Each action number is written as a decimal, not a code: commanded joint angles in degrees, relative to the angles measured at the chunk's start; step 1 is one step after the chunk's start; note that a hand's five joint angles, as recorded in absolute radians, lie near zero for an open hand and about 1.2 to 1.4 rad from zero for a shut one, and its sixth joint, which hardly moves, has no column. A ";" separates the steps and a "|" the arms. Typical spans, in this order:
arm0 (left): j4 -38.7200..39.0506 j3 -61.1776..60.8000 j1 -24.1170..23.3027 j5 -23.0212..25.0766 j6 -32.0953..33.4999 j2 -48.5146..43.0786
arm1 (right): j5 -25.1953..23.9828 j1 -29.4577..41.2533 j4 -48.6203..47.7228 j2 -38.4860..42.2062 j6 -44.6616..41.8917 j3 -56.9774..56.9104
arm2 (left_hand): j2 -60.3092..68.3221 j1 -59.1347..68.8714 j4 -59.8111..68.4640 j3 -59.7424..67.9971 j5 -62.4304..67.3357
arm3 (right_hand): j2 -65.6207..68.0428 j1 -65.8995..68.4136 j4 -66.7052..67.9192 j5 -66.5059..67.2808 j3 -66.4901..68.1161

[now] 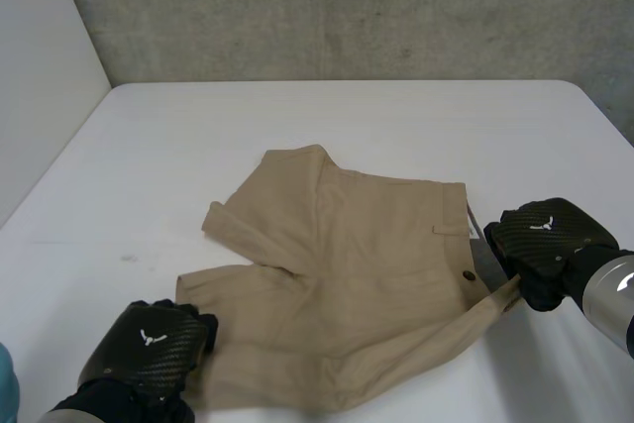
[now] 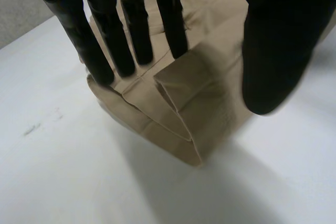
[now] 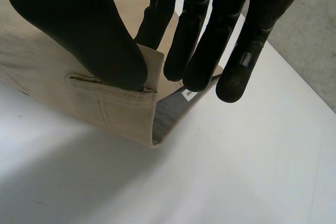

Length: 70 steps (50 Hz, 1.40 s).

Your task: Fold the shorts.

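Tan shorts lie crumpled on the white table, with the waistband to the right and the legs to the left. My left hand is at the near leg's hem. Its fingers reach at a slant onto the doubled hem, and the thumb stands apart beside it. My right hand is at the waistband's near corner. There the thumb presses the waistband by a belt loop against the fingers, lifting that corner off the table.
A grey wall runs behind the table and a white wall along its left side. The table's right edge is close to my right arm. A teal object sits at the near left corner.
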 commanded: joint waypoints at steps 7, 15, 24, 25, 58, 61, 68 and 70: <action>3.72 2.76 0.34 -0.45 2.29 3.14 | 0.77 -0.55 1.55 -3.44 -1.46 1.13 | 45.44 45.05 46.40 45.36 46.21 | 12.94 24.49 11.81 12.85 12.43; -3.40 16.19 0.96 0.17 6.15 18.00 | 0.94 -1.87 9.36 -13.39 -6.38 -4.75 | 45.44 45.05 46.40 45.36 46.21 | 12.94 24.49 11.81 12.85 12.43; -11.32 22.28 1.13 1.65 6.60 20.39 | -0.20 -5.12 18.69 -17.36 -7.61 -13.73 | 45.44 45.05 46.40 45.36 46.21 | 12.94 24.49 11.81 12.85 12.43; -11.15 21.84 1.22 2.09 6.60 20.04 | -0.20 -5.12 18.69 -17.27 -7.79 -13.73 | 45.44 45.05 46.40 45.36 46.21 | 12.94 24.49 11.81 12.85 12.43; 16.27 74.91 9.57 8.51 22.59 -59.06 | 11.31 1.29 -5.47 42.05 -1.11 -46.94 | 45.44 45.05 46.40 45.36 46.21 | 12.94 24.49 11.81 12.85 12.43; 18.21 79.31 10.01 11.06 22.77 -63.54 | 12.46 1.82 -9.25 45.04 -1.46 -49.84 | 45.44 45.05 46.40 45.36 46.21 | 12.94 24.49 11.81 12.85 12.43; 22.60 85.56 10.01 12.73 22.77 -71.28 | 14.83 3.93 -13.91 52.60 -1.73 -55.64 | 45.44 45.05 46.40 45.36 46.21 | 12.94 24.49 11.81 12.85 12.43; 23.47 85.91 10.01 12.73 22.77 -71.89 | 15.27 4.02 -14.17 53.22 -1.81 -56.17 | 45.44 45.05 46.40 45.36 46.21 | 12.94 24.49 11.81 12.85 12.43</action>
